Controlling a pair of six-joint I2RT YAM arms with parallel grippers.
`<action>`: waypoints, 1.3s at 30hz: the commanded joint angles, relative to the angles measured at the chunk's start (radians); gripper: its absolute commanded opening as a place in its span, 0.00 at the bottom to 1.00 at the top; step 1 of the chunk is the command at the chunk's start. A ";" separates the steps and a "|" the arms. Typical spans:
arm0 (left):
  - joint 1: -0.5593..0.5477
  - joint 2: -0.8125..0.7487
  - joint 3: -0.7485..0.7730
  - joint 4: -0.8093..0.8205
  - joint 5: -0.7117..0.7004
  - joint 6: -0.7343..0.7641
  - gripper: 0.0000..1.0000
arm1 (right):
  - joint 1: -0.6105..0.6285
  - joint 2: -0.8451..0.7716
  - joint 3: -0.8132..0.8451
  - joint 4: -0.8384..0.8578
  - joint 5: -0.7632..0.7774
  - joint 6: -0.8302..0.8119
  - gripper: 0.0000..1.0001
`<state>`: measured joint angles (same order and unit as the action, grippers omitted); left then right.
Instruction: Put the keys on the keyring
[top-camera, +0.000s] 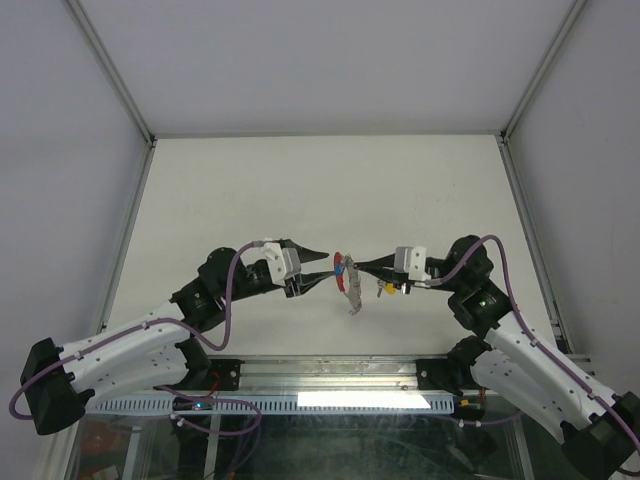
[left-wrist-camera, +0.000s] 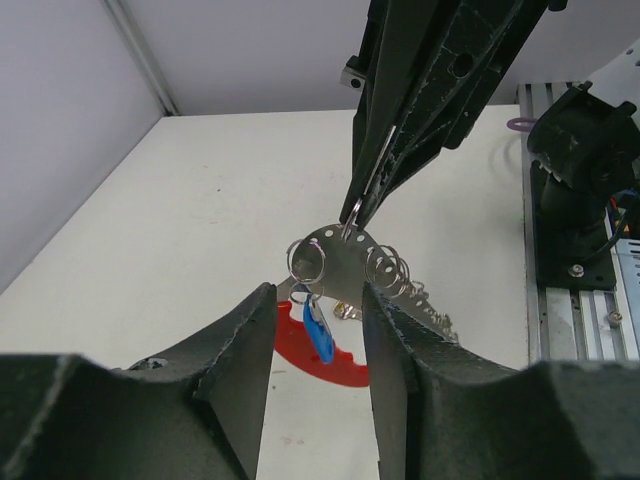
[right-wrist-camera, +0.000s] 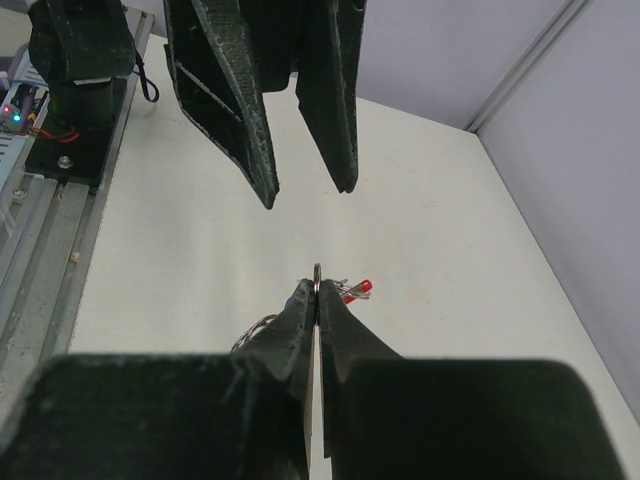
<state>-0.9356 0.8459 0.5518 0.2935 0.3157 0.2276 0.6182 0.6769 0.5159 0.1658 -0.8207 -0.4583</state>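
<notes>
Keyring in right fingers, blue key hanging

Silvery keyring, its curved red tab and a blue-headed key, seen over an off-white table. The left gripper and right gripper are matte black. The left arm and right arm are white with black joints, with 2 purple cables. The walls are pale grey.
</notes>
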 joint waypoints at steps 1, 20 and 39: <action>-0.015 0.024 0.057 0.068 0.024 0.040 0.38 | 0.008 -0.007 0.053 -0.018 -0.040 -0.068 0.00; -0.040 0.107 0.132 0.049 0.112 0.059 0.32 | 0.035 0.013 0.121 -0.020 -0.086 -0.029 0.00; -0.048 0.146 0.147 0.057 0.145 0.050 0.31 | 0.053 0.014 0.112 0.074 -0.067 0.043 0.00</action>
<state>-0.9699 0.9794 0.6525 0.2989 0.4297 0.2737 0.6582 0.6949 0.5854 0.1432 -0.8803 -0.4500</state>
